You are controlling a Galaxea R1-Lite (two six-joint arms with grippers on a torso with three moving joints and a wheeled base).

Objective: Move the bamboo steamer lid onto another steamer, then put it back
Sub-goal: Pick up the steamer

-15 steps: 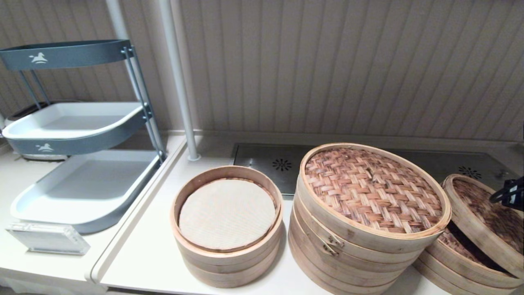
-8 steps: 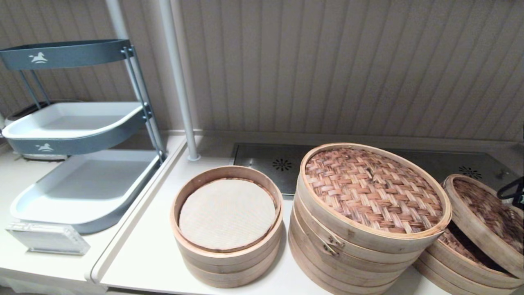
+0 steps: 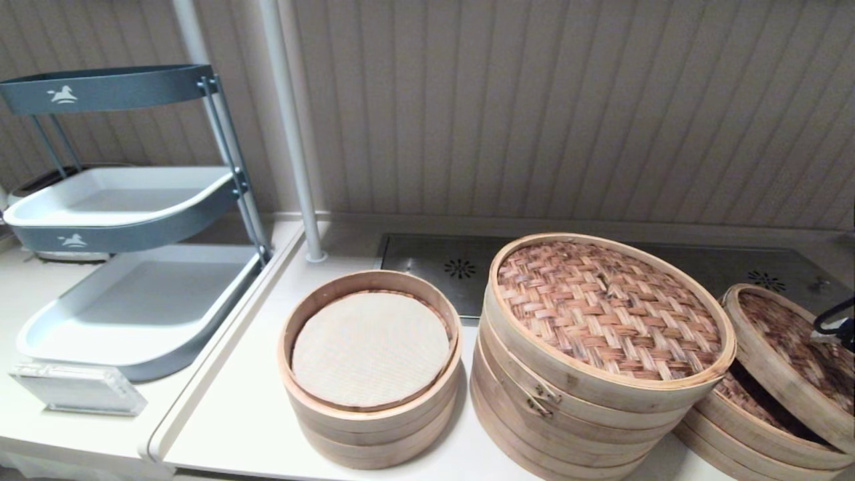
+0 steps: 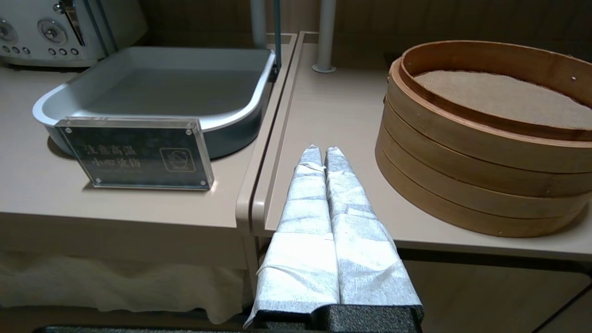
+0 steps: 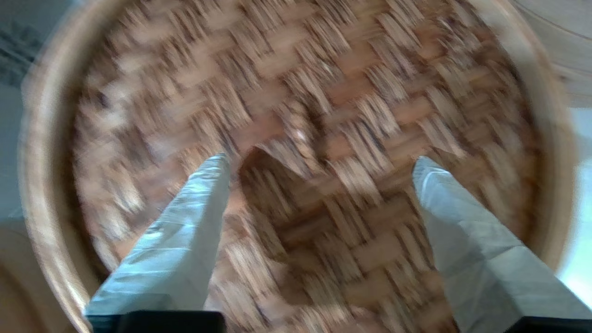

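The bamboo steamer lid (image 3: 795,354), dark brown woven with a pale rim, lies tilted on the lower stack (image 3: 748,434) at the far right, with a dark gap under its left side. In the right wrist view its weave and centre knot (image 5: 296,134) fill the picture. My right gripper (image 5: 319,159) hovers open above the lid, one finger to each side of the knot, holding nothing. Only a black part of that arm (image 3: 836,323) shows in the head view. The other steamer (image 3: 601,314), tall with a tan-reddish lid, stands just left of the lid. My left gripper (image 4: 322,149) is shut and parked at the table's front edge.
A smaller steamer with a white cloth liner (image 3: 371,347) stands left of the tall one, also seen from the left wrist (image 4: 485,138). A grey tiered tray rack (image 3: 133,300), an acrylic sign (image 4: 134,152) and a white post (image 3: 290,133) occupy the left. A metal drain plate (image 3: 434,260) lies behind.
The black part of my right arm has slid down and right, towards the head view's edge over the dark lid. The lid and steamers have not moved.
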